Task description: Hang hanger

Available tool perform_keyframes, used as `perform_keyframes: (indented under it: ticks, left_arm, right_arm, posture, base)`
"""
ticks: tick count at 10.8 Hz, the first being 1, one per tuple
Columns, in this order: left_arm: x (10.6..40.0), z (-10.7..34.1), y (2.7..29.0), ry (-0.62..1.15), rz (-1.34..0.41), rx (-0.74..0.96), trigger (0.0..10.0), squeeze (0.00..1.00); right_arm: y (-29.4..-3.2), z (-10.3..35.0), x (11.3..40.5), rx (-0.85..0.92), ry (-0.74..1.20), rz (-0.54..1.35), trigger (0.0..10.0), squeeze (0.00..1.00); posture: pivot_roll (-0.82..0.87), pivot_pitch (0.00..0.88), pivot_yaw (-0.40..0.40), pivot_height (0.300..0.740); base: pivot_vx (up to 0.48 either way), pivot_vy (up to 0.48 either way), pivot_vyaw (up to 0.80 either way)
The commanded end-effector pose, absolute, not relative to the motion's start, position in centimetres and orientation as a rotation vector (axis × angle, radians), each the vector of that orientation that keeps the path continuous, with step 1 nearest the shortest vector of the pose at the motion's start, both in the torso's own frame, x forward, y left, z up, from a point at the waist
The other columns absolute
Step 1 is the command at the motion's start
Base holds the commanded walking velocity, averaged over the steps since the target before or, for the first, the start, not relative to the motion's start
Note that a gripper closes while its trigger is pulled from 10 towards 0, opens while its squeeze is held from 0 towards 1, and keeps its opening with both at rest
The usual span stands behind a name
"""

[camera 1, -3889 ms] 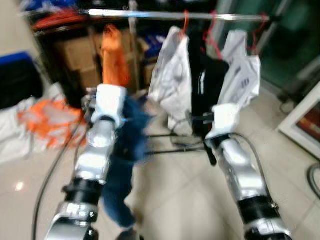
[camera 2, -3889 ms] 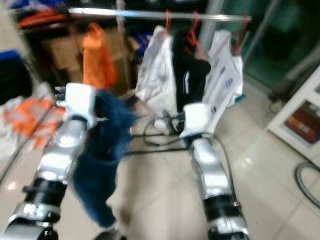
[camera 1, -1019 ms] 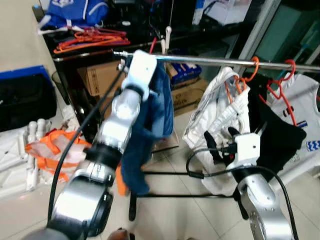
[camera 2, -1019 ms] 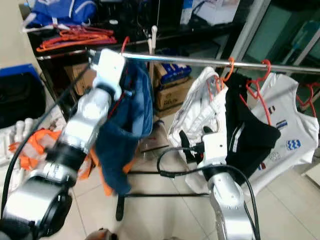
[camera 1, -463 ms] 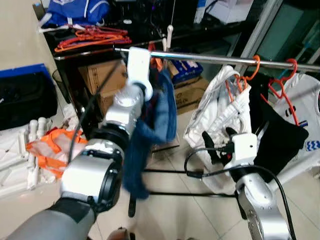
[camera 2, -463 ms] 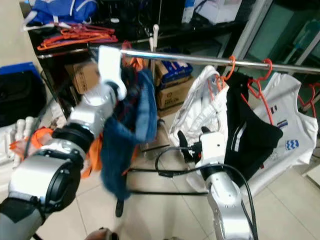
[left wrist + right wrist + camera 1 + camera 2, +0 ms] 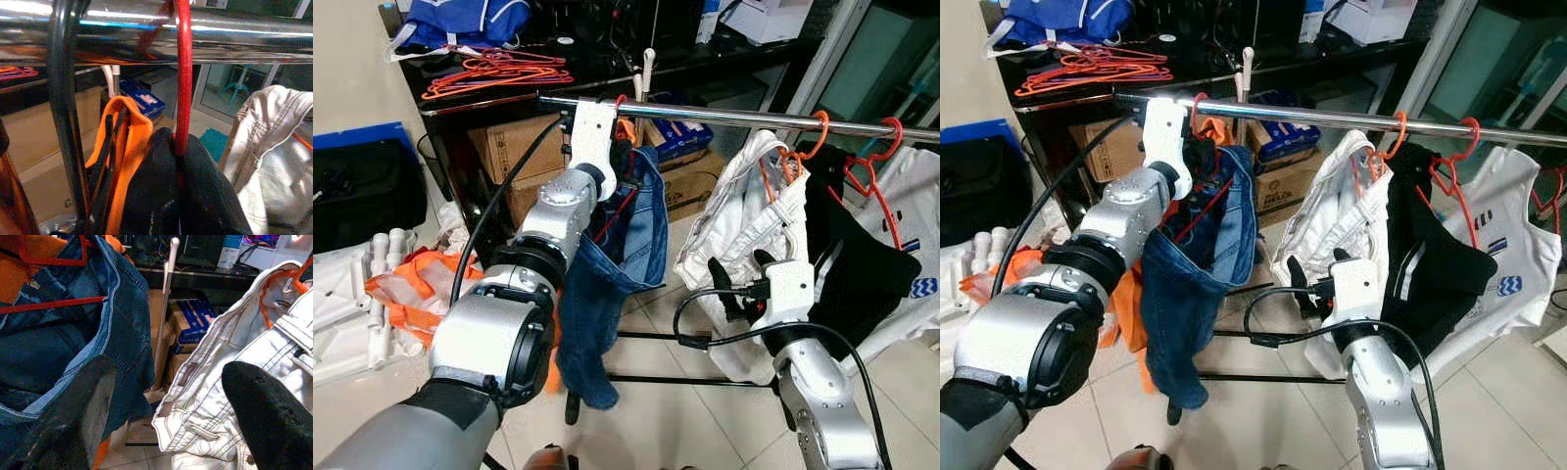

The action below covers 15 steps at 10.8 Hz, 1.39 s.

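A red hanger (image 7: pixel 183 73) carries blue jeans (image 7: pixel 607 274). Its hook lies over the chrome rail (image 7: pixel 754 117) near the rail's left end. My left gripper (image 7: pixel 623 149) is raised just under the rail and shut on the hanger's neck; in the left wrist view the black fingers (image 7: pixel 156 196) pinch the red wire. The jeans hang down to the right of my left forearm. My right gripper (image 7: pixel 740 281) is lower, open, with nothing between its fingers (image 7: pixel 78 406), in front of white jeans (image 7: pixel 234 382).
Further right on the rail hang white jeans (image 7: pixel 744 215) on an orange hanger, a black garment (image 7: pixel 847 245) and a white shirt (image 7: pixel 920 245). Loose orange hangers (image 7: pixel 489 70) lie on the dark shelf behind. Cardboard boxes (image 7: pixel 509 152), orange cloth (image 7: pixel 411 294) and the rack's floor bars (image 7: pixel 685 377) are below.
My left gripper has lifted the hanger up to the rail, and its hook now sits over it. The jeans have swung to hang straighter. The right arm has moved too.
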State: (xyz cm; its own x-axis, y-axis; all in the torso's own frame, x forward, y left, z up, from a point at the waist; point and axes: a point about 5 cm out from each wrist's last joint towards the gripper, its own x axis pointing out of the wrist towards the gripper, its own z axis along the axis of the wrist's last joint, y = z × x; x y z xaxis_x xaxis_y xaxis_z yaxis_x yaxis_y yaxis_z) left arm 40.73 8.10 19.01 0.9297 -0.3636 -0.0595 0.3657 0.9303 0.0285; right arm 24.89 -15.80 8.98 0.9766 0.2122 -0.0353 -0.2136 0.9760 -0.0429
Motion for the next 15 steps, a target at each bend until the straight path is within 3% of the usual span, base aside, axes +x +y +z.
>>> perform_keyframes:
  ticks: [1,5,6,8,11,15]
  left_arm:
    - [40.7,19.0,7.6,0.052,-0.378,0.082,10.0,0.0]
    - [40.2,16.6,7.4,0.204,-0.444,0.139,10.0,0.0]
    - [40.4,17.6,7.4,0.139,-0.423,0.159,10.0,1.0]
    - [40.7,19.5,7.0,0.013,-0.388,0.236,10.0,1.0]
    - [40.5,20.7,6.3,-0.07,-0.368,0.215,10.0,1.0]
    - [40.0,21.2,6.5,-0.101,-0.255,0.056,10.0,1.0]
  right_arm:
    - [-15.8,8.9,25.1,-0.062,0.04,0.221,10.0,0.42]
    - [-15.6,8.6,25.2,-0.058,0.05,0.23,10.0,0.42]
    - [-15.6,8.6,25.2,-0.06,0.052,0.233,10.0,0.42]
    - [-15.5,8.5,25.2,-0.061,0.053,0.234,10.0,0.42]
    - [-15.6,8.4,25.2,-0.061,0.062,0.234,10.0,0.42]
    - [-15.6,8.0,25.1,-0.064,0.085,0.254,10.0,0.42]
  posture:
    - [0.04,0.014,-0.046,0.74]
    - [0.04,0.007,-0.046,0.74]
    - [0.04,0.006,-0.045,0.74]
    - [0.04,0.006,-0.042,0.74]
    - [0.04,0.01,-0.043,0.74]
    - [0.06,0.019,-0.055,0.74]
  base:
    - [0.0,0.0,0.0]
    - [0.0,0.0,0.0]
    - [0.0,0.0,0.0]
    - [0.0,0.0,0.0]
    - [0.0,0.0,0.0]
    - [0.0,0.0,0.0]
